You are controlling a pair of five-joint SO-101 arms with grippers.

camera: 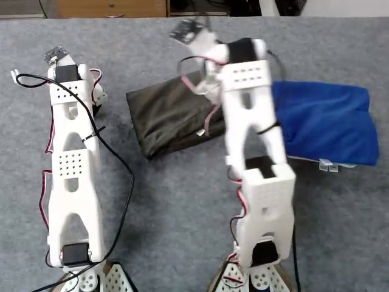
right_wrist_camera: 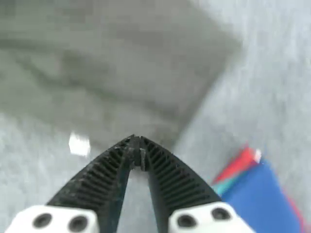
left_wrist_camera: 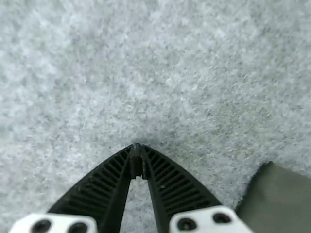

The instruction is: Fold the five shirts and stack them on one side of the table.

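On the grey worktop, two white arms stand side by side, their bases at the near edge. Item one: dark olive shirt, folded to a rectangle, lying flat at centre and slightly skewed; a small white tag sits at its edge. Item two: blue shirt, folded, at the right side, topping a stack whose red and teal layers peek out beneath it. The right arm crosses the gap between the two shirts, so contact there cannot be judged. Left tool — fingers together, holding nothing, over bare worktop just left of the dark olive shirt. Right tool — fingers together, holding nothing, just off that shirt's edge near a corner.
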